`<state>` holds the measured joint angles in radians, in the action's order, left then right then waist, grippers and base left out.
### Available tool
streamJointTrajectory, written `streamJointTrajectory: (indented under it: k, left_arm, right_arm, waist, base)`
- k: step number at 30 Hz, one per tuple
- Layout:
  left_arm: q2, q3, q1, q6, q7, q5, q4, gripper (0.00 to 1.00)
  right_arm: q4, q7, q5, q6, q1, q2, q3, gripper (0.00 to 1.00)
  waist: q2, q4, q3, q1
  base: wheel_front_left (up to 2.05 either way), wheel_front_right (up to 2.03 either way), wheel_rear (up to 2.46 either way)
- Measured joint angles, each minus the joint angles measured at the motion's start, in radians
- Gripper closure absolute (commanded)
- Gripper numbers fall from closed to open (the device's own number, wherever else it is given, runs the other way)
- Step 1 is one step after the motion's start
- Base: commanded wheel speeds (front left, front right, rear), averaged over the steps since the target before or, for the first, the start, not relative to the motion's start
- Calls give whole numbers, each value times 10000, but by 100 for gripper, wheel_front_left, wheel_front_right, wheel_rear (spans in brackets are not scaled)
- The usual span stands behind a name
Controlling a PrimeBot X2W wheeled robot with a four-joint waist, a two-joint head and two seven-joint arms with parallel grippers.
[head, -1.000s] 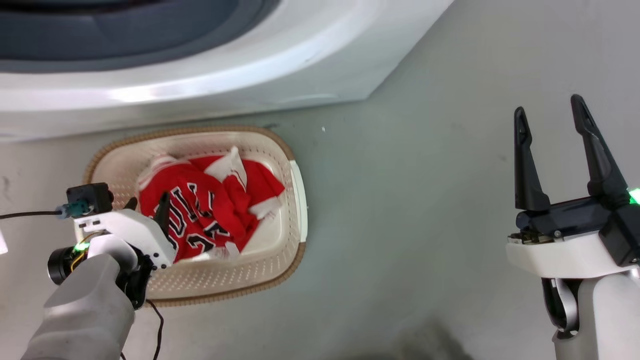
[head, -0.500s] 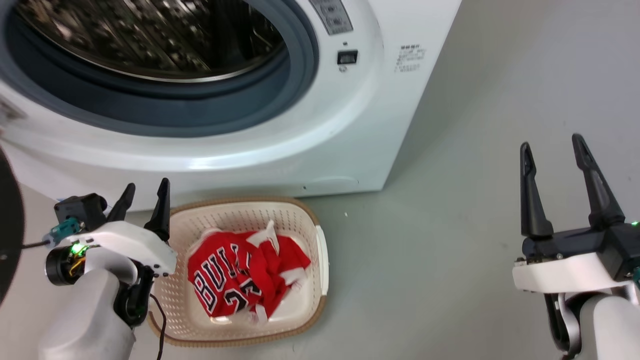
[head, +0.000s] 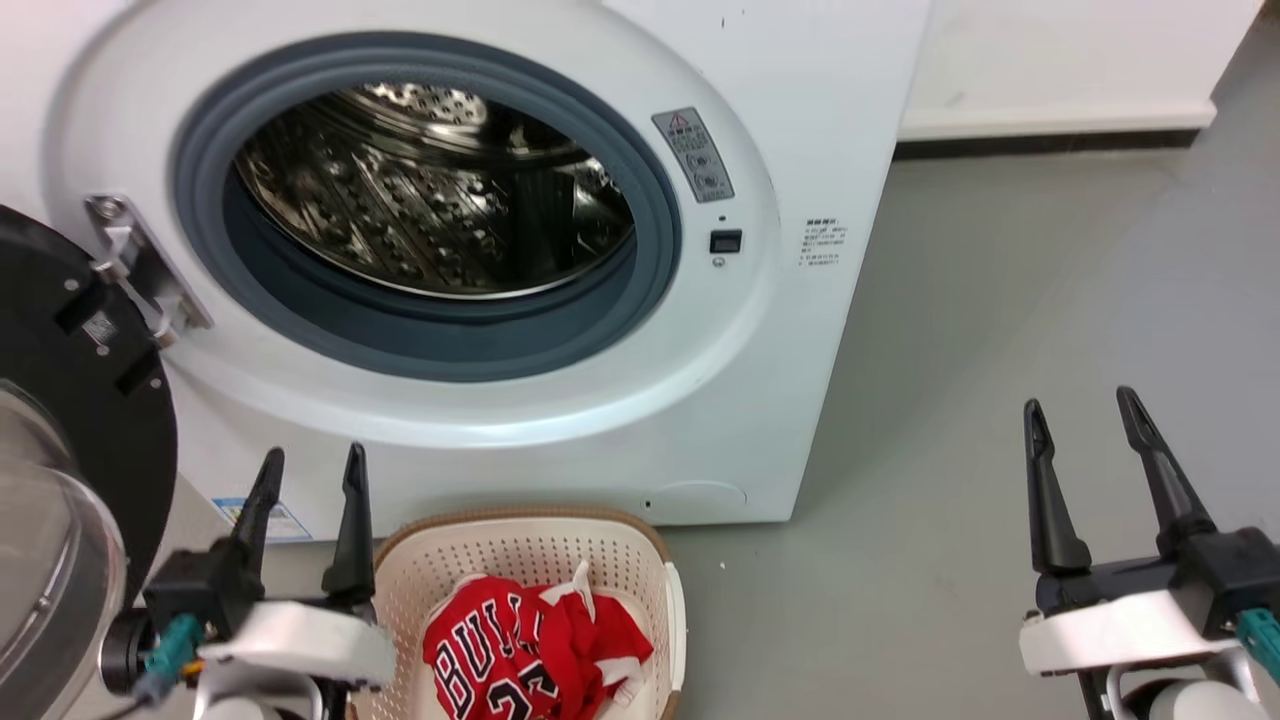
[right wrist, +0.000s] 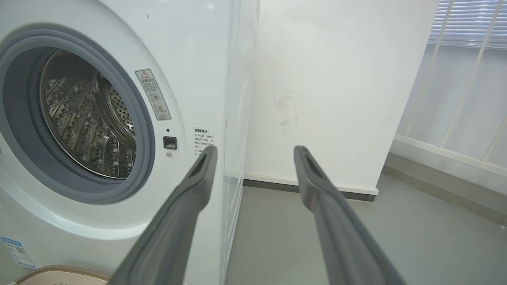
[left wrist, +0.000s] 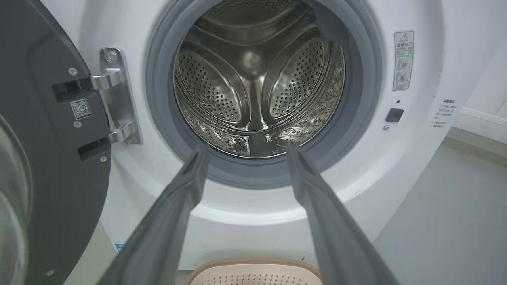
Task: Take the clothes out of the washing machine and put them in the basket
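The red jersey clothes (head: pixel 535 655) lie crumpled inside the cream basket (head: pixel 640 565), which stands on the floor right in front of the white washing machine (head: pixel 800 120). Its steel drum (head: pixel 430 195) shows bare metal, also in the left wrist view as the drum (left wrist: pixel 257 79). My left gripper (head: pixel 310 470) is open, left of the basket, fingers up and nothing between them. In the left wrist view the gripper (left wrist: pixel 245 148) points at the porthole. My right gripper (head: pixel 1080 415) hangs open over the floor at the right; as the gripper (right wrist: pixel 253 152) it faces the machine's corner.
The dark glass door (head: pixel 70 400) stands swung open at the left, on its metal hinge (head: pixel 140 265). Grey floor (head: pixel 1000 300) stretches to the right of the machine. A white wall with a dark skirting (right wrist: pixel 309 190) and a blinded window (right wrist: pixel 467 59) lie beyond.
The head camera has tilted up, so the porthole and drum now show and the basket sits at the bottom edge. My left gripper has risen from over the jersey. The jersey stays in the basket.
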<state>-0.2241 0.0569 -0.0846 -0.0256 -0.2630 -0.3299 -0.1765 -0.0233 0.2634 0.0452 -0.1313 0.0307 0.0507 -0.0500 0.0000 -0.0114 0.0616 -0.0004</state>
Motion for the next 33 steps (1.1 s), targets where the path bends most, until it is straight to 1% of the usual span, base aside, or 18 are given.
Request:
streamJointTrajectory:
  k: [4, 8, 15, 24, 33]
  left_arm:
    - [506, -380, 779, -10, 0, 784, 698, 0]
    - [836, -631, 1336, -138, 0, 1459, 1137, 0]
    - [1145, -865, 1814, -230, 0, 2316, 1570, 0]
    - [1381, -984, 1996, -359, 0, 2729, 1613, 0]
    - [1478, -1016, 1995, -422, 0, 2817, 1613, 0]
  right_arm:
    - [2, -2, -113, 0, -297, 4, -21, 0]
    - [10, -2, -236, 0, -461, 2, -21, 0]
    - [151, -2, -493, 0, -789, 2, -65, 0]
    - [662, -2, -543, 0, -941, 2, -33, 0]
    - [683, -2, -560, 0, -933, 2, -56, 0]
  waist:
    - [0, 60, -376, 0]
    - [0, 36, -532, 1]
    - [0, -44, -671, 3]
    - [0, -159, -697, 4]
    - [0, -202, -679, 4]
  base:
    - [0, 0, 0]
    - [0, 0, 0]
    - [0, 0, 0]
    - [0, 0, 0]
    - [0, 0, 0]
